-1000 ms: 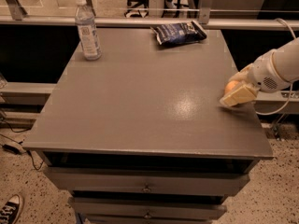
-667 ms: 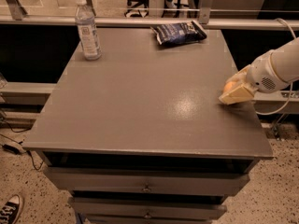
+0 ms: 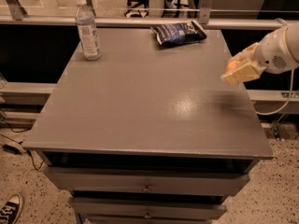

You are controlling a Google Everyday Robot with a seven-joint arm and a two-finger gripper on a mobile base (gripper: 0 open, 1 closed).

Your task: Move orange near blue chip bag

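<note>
Clear plastic water bottle point(image 3: 88, 29), white-capped, stands upright at back-left of the matte grey surface point(image 3: 140, 111). Crinkled, glossy blue chip bag point(image 3: 179, 33) lies flat at the back edge. At the right edge, the blocky cream claw point(image 3: 237, 70) pinches the round, smooth orange point(image 3: 231, 65), well apart from the bag.

1. Overhead light is falling on the grey table point(image 3: 117, 106), leaving a pale glare patch right of its middle.
2. The gripper point(image 3: 238, 70), hovering at the table's right edge and clasping the orange point(image 3: 231, 65), is casting a soft shadow just beneath it.
3. The water bottle point(image 3: 87, 29) and blue chip bag point(image 3: 179, 31) are glinting.
4. The recess under the tabletop is lying in deep shade.
</note>
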